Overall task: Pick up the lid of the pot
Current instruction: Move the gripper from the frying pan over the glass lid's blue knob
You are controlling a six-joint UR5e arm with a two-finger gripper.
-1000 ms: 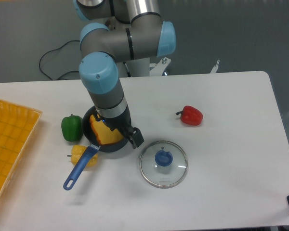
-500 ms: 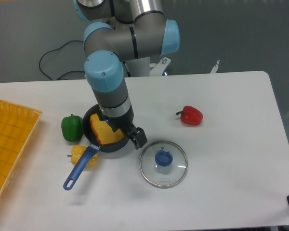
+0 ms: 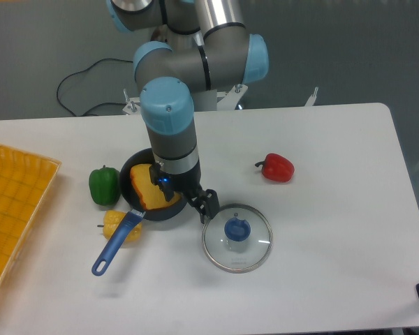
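Note:
My gripper (image 3: 186, 197) points downward over the table, its two dark fingers apart and nothing visible between them. In the camera view it overlaps the pan's right side and stands up and left of the pot lid. The pot lid (image 3: 227, 259) is round clear glass with a metal rim and lies flat. A blue knob (image 3: 237, 228) rises from its middle. The right finger appears close to the lid's upper left rim in the picture; its height above the table I cannot tell.
A black pan (image 3: 126, 185) with a blue handle (image 3: 116, 243) holds an orange-brown item (image 3: 149, 194), partly behind the gripper. Beside it are a green pepper (image 3: 104, 186) and a yellow pepper (image 3: 117, 225). A red pepper (image 3: 277, 168) lies right; an orange crate (image 3: 14, 209) stands left.
The arm and gripper have shifted right in the picture, toward the lid, and the gripper looks slightly turned. The lid, pan and peppers have stayed where they were.

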